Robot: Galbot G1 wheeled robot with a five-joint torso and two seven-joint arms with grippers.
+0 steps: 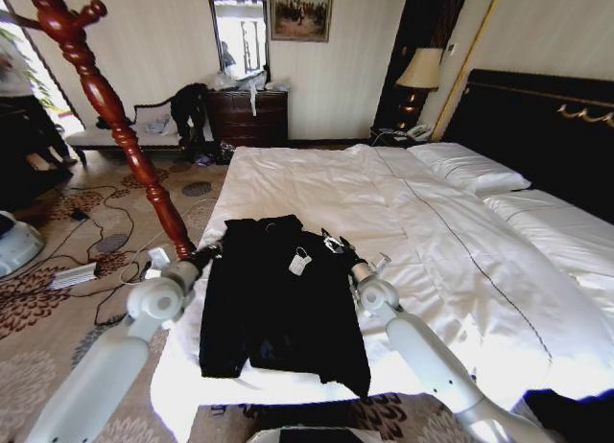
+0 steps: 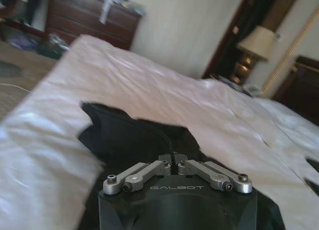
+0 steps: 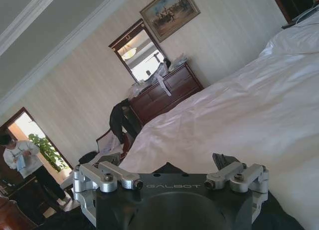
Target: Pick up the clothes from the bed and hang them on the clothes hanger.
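The clothes (image 1: 278,304), a long black garment with a small white tag (image 1: 299,263), lie flat near the foot of the white bed (image 1: 432,232). At the garment's left shoulder my left gripper (image 1: 209,254) is shut on the cloth; in the left wrist view its jaws (image 2: 173,163) meet over the black fabric (image 2: 129,135). My right gripper (image 1: 336,244) hovers at the right shoulder, open (image 3: 172,176), with black cloth (image 3: 224,161) just beyond it. The clothes hanger (image 1: 115,117), a reddish-brown turned-wood stand, rises left of the bed.
A black headboard (image 1: 537,127) with pillows lies far right. A dark dresser with mirror (image 1: 247,115) and a bench with dark cloth (image 1: 187,107) line the back wall, with a lamp (image 1: 420,71) beside the bed. Cables (image 1: 96,242) lie on the carpet by the stand.
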